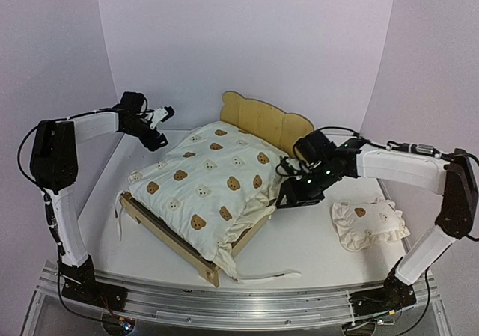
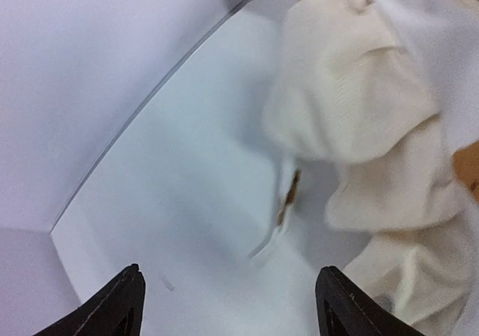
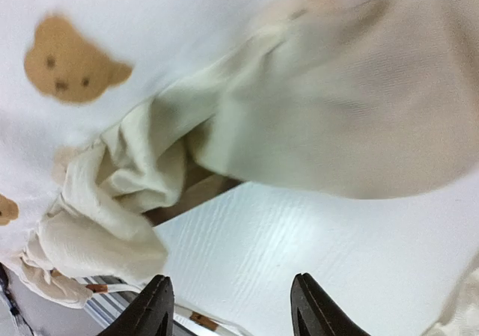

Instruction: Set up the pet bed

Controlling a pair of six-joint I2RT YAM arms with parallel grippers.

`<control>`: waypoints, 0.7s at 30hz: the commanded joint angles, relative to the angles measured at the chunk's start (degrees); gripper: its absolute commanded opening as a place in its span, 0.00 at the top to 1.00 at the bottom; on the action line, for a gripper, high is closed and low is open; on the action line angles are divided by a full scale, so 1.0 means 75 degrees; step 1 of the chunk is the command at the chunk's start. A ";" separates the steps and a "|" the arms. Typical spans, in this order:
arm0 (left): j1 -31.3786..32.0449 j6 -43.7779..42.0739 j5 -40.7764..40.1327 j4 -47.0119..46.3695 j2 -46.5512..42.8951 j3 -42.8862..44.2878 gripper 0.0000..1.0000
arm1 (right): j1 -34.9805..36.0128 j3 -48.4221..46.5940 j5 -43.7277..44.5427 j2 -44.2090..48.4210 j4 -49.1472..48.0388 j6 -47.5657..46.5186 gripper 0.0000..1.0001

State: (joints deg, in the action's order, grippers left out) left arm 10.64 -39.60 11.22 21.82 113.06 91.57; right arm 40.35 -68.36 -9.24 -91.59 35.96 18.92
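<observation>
The left pincer (image 2: 232, 310) is standing released, its jaws wide apart with nothing between them. It is hanging over a bare stretch of the surface (image 2: 179, 194), just beside the cushion's (image 2: 352, 89) far-left corner. A thin tie (image 2: 284, 201), blurred in the wrist view, is trailing from that corner onto the surface. In the top view this pincer (image 1: 162, 142) is sitting near the back wall, left of the headboard.

The right pincer (image 3: 233, 310) is also standing released, jaws apart and gripping nothing. It is pointing at the cushion's (image 3: 337, 111) overhanging edge without touching it. A strip of the bed's (image 3: 198, 192) wooden rail is showing beneath the bunched cloth. From above, this pincer (image 1: 286, 199) is sitting low beside the bed's right side, near the headboard end.

The bed (image 1: 258, 119) is standing in the middle of the surface (image 1: 307, 250), turned on a diagonal. Its bear-eared headboard is facing the back wall and its foot corner is pointing toward the near edge. The cushion (image 1: 209, 179) is lying over the frame, hiding the base. It is spilling over the right rail and bunching at the near corner. Ties are trailing onto the surface by the foot and on the left side. The pillow (image 1: 370, 225) is lying on the surface to the right, well apart from the bed, under the right arm.
</observation>
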 commanded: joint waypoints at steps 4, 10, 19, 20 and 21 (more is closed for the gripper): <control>-0.1183 -0.0114 -0.0057 0.1648 -0.2138 -0.0634 0.15 | -0.1845 -0.0846 0.0087 0.0929 0.0240 -0.1818 0.37; -0.1190 -0.1557 0.0532 0.2726 -0.4565 -0.2879 0.09 | -0.2966 -0.2775 -0.0519 -0.0256 -0.0072 -0.2456 0.38; -0.1184 -0.2706 0.1171 0.3415 -0.7857 -0.6176 0.12 | -0.3119 -0.3687 -0.0827 -0.1069 -0.0557 -0.3485 0.43; -0.1182 -0.2712 0.1165 0.3286 -0.8010 -0.6457 0.13 | -0.3119 -0.3707 -0.0908 -0.1113 -0.0648 -0.3499 0.44; -0.1175 -0.2717 0.1161 0.3152 -0.8076 -0.6733 0.14 | -0.3119 -0.3738 -0.0976 -0.1163 -0.0728 -0.3497 0.47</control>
State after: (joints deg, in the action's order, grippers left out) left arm 1.91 -56.28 17.67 46.26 56.86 48.15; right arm 16.61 -93.57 -12.72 -98.85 33.59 -4.41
